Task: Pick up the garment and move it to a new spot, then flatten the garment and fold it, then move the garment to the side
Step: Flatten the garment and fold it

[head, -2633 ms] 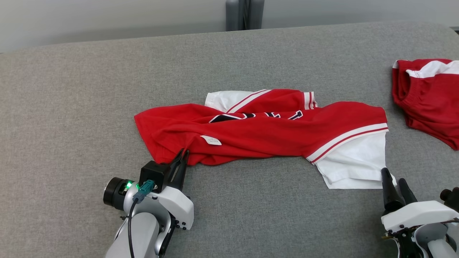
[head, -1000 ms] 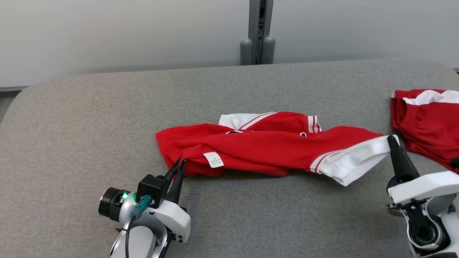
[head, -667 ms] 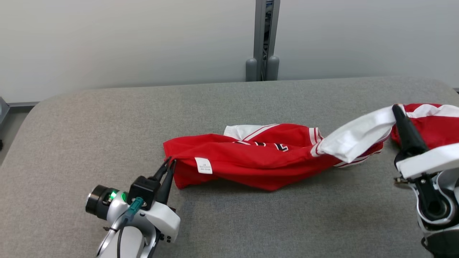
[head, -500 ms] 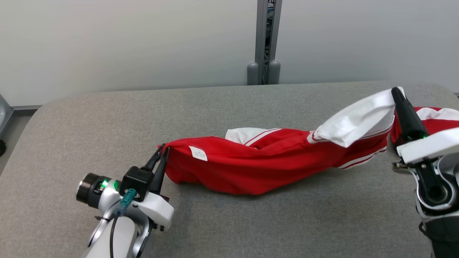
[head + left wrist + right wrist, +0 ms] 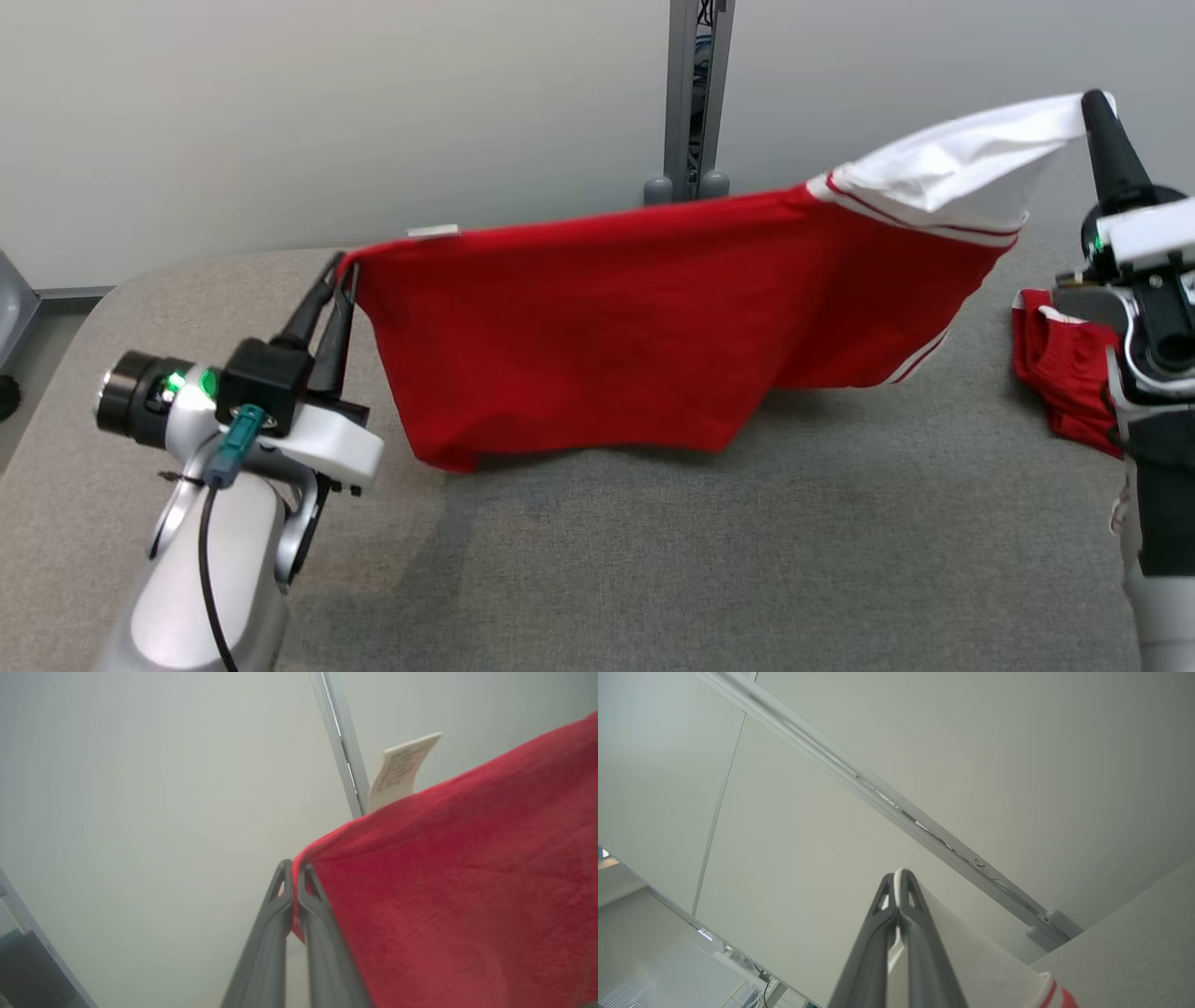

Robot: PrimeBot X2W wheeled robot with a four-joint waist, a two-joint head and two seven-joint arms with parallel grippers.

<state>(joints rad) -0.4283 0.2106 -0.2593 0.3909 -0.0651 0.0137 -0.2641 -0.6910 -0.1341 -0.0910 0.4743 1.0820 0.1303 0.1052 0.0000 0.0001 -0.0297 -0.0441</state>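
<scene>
**Garment** (image 5: 597,317), red with a white sleeve: one. Centre of the head view, strung between two grippers. Upper edge taut, lower edge drooping toward the grey table (image 5: 653,579); contact with the surface not determinable.

**Left gripper** (image 5: 342,269), centre left: fingers together, clamped on a red corner, near a white care label (image 5: 431,230) (one).

**Right gripper** (image 5: 1094,101), upper right: fingers together, clamped on the white sleeve edge.

**Grippers:** two, both engaged.

**Second red-and-white garment** (image 5: 1060,383), right edge, lying on the table: one, not held.

**Progress, as judged:** pick-up done, carry to a new spot apparently in hand. Outstanding: setting down, flattening, folding, moving aside.
</scene>
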